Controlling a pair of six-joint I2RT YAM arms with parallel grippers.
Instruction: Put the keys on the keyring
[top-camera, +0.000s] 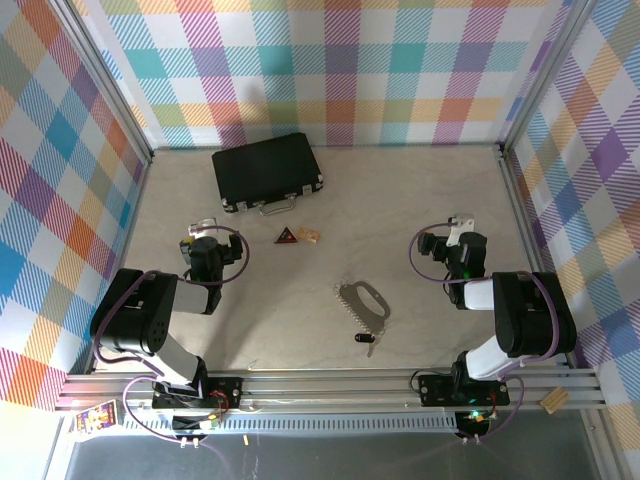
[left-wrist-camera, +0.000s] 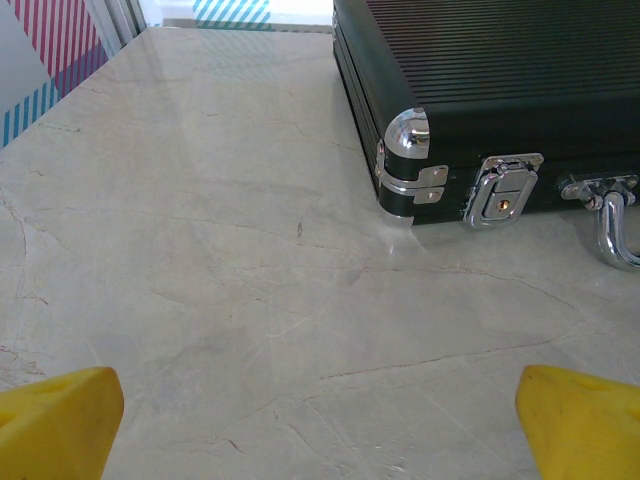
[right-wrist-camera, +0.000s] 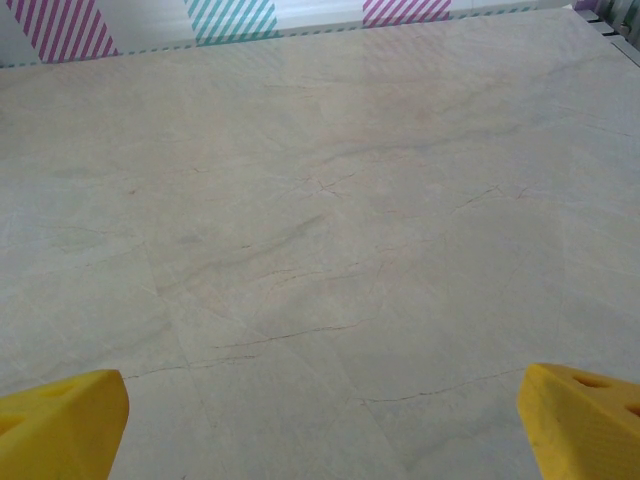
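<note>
In the top view a silver oval keyring (top-camera: 362, 298) with a short bead chain lies near the table's middle. Just in front of it rests a tiny key (top-camera: 363, 339) with a black head and short silver blade. My left gripper (top-camera: 204, 226) sits to the left of them, well apart, pointing toward the back. My right gripper (top-camera: 459, 224) sits to their right, also apart. In the left wrist view the left gripper (left-wrist-camera: 320, 425) is open over bare table. The right gripper (right-wrist-camera: 320, 425) is open too, yellow fingertips (right-wrist-camera: 60, 420) wide with nothing between.
A black case (top-camera: 266, 170) with a metal handle (left-wrist-camera: 612, 222) lies at the back left, just ahead of the left gripper. A small dark-red triangle (top-camera: 287, 236) and a tan chip (top-camera: 309, 235) lie in front of it. Checked walls enclose the table.
</note>
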